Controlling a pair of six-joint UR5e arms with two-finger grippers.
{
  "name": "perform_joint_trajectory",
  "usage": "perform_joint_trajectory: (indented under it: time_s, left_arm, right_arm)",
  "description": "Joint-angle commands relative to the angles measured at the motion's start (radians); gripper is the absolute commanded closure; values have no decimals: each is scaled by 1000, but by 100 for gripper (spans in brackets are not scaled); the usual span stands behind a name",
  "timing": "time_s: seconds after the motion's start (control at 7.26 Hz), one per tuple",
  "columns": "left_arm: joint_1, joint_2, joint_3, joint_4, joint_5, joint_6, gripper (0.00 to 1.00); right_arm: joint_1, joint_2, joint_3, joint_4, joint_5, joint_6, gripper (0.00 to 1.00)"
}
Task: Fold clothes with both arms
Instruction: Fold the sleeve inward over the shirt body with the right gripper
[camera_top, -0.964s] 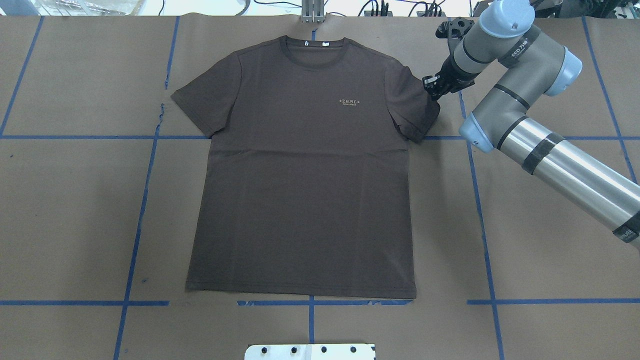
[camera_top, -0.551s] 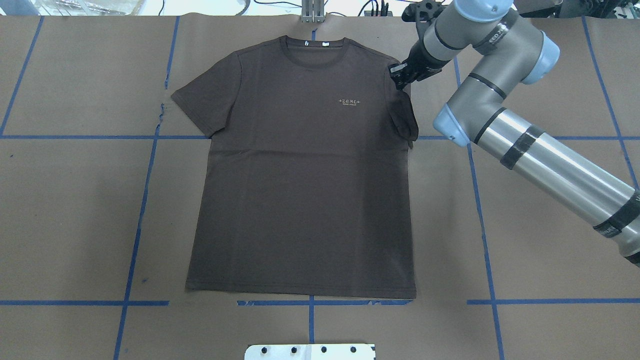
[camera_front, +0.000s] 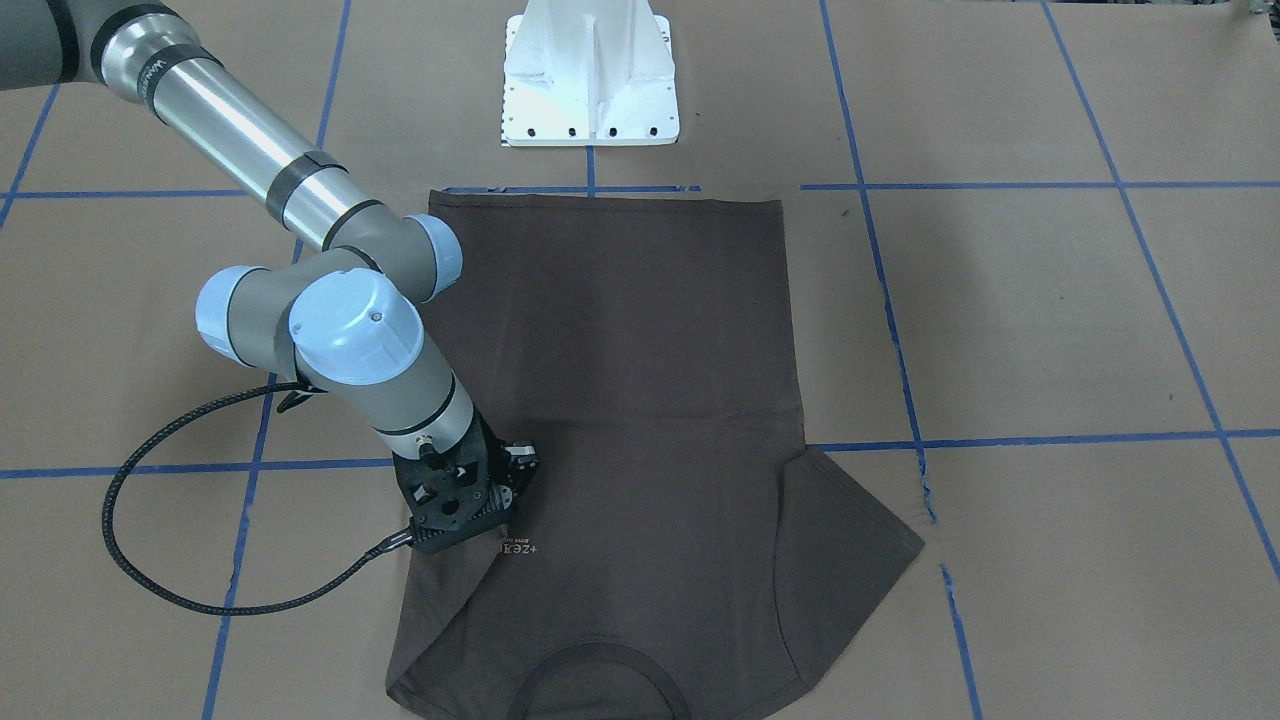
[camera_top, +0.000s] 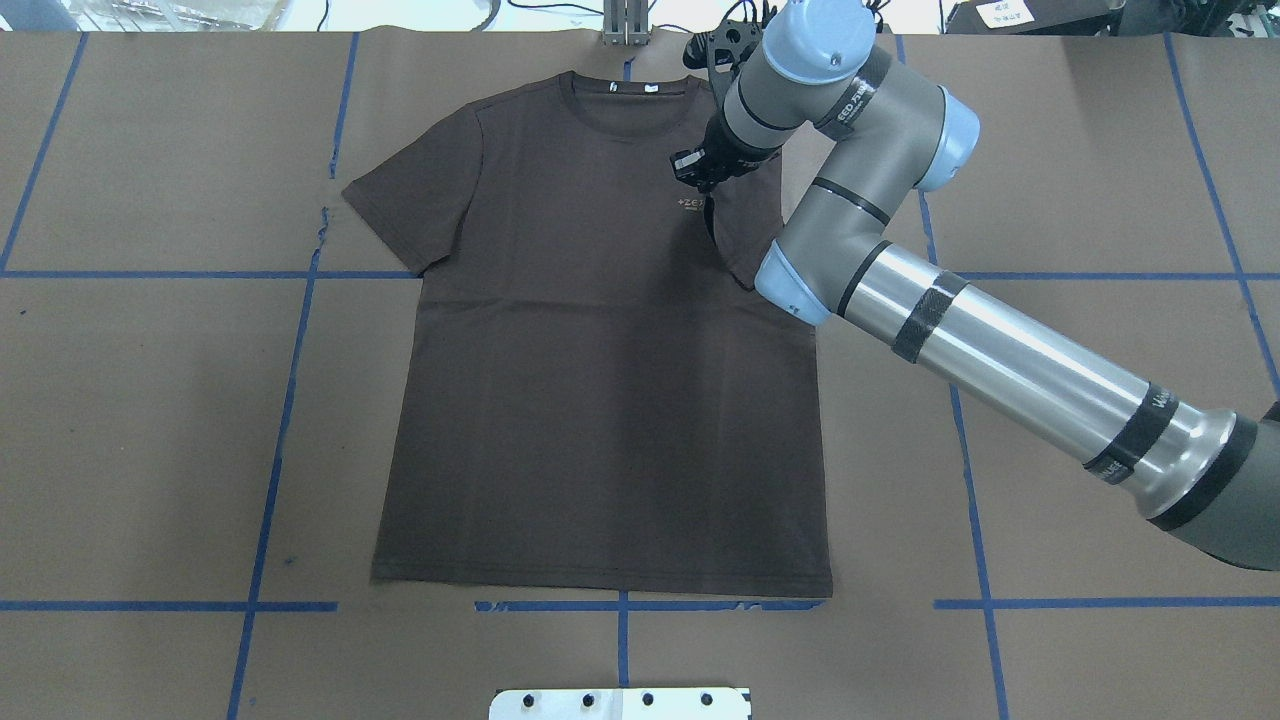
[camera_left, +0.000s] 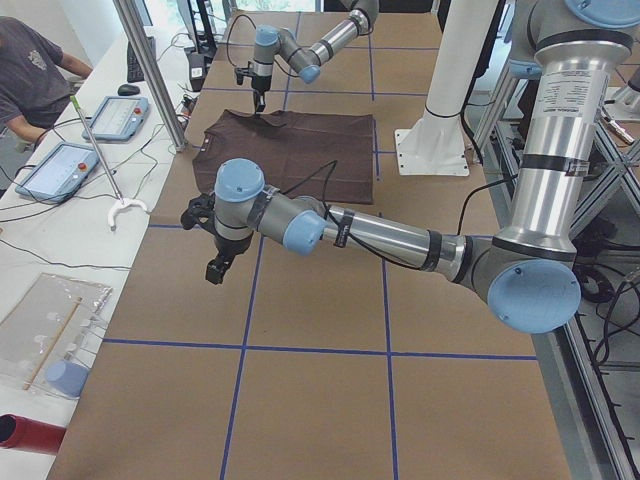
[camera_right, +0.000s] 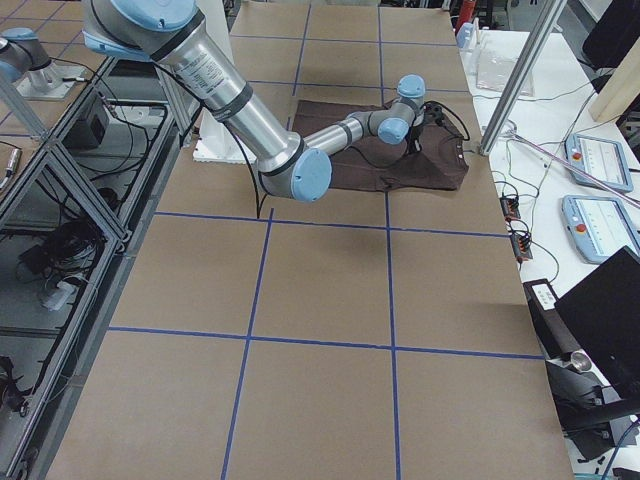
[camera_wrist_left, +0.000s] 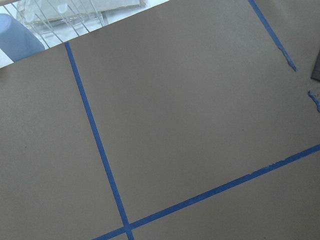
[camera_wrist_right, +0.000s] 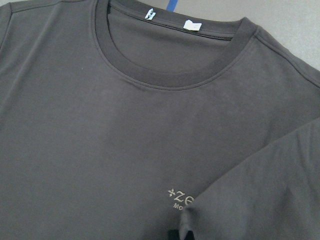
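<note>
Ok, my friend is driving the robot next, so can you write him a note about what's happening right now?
Right gripper: shut on the T-shirt by the sleeve on the robot's right side, holding it over the chest at the logo.
Left gripper: hangs above the table, away from the shirt; open or shut, cannot tell.
Done: shirt lies flat, front up; one sleeve partly folded inward.
Left: lay that sleeve down, fold the other sleeve, then the body.

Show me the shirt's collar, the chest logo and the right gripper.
collar (camera_wrist_right: 170, 80), right wrist view, front ribbing
logo (camera_wrist_right: 181, 196), right wrist view, visible letters
right gripper (camera_top: 697, 172), overhead view, between the jaws
</note>
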Motion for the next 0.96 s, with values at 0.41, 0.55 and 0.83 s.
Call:
perform_joint_trajectory:
  time_s: [0.41,0.55,0.83]
  left_arm:
    - [27,-37,2,-30,5,-93,0]
    - [107,-76,5,-81,9,-265,0]
    - [248,-145,7,-209,70,-679,0]
  right_arm:
    - [-4,-7,22,-11,28,99,0]
    - [29,-60,104,-105,128,98,0]
    - [87,-215,434,-437,170,88,0]
